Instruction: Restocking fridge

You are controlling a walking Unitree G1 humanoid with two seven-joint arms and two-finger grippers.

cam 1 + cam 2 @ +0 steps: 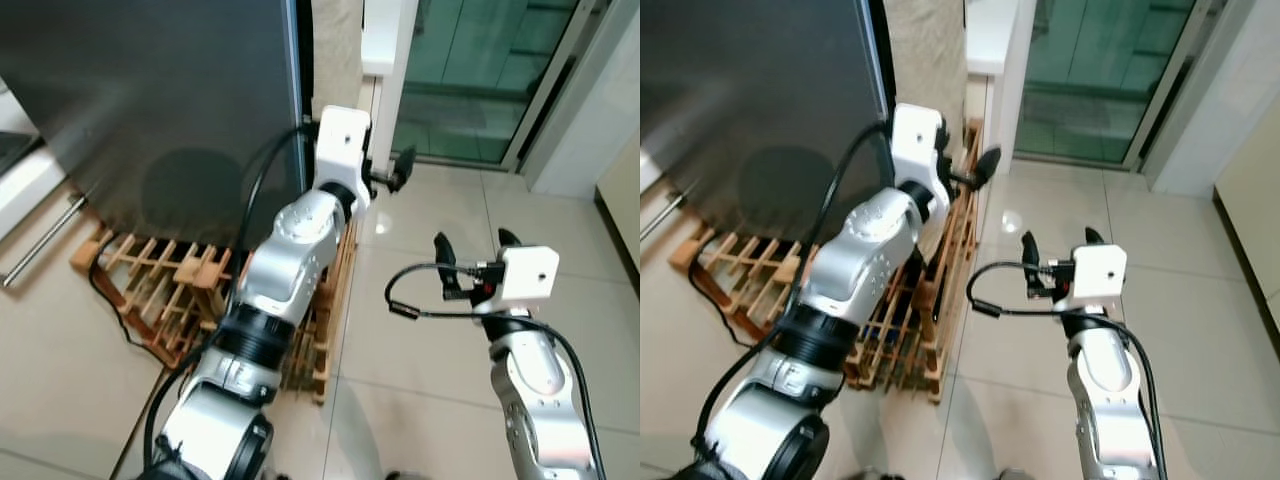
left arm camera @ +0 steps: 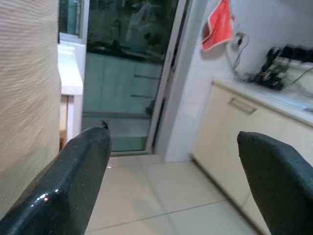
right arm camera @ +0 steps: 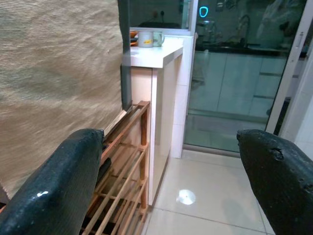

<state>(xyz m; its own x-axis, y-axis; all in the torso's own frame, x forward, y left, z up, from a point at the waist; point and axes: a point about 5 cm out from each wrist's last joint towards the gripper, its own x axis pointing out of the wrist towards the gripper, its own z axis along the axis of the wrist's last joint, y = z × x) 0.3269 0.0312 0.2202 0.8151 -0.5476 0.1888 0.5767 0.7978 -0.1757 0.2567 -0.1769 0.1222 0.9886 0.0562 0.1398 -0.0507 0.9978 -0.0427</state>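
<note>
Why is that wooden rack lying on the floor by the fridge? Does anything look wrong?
The wooden rack sits on the floor tiles against the dark fridge, with a black cable trailing across it. Nothing looks spilled or broken. Both grippers, left and right, are empty with jaws open.

One dark fridge (image 1: 150,100) stands on one wooden rack (image 1: 160,290), with one glass sliding door (image 1: 470,70) behind. One white surface (image 3: 156,54) carries two mugs (image 3: 149,38). One red cloth (image 2: 217,27) hangs on the wall, and there are two claws: left claw (image 1: 400,168), right claw (image 1: 475,250).
</note>
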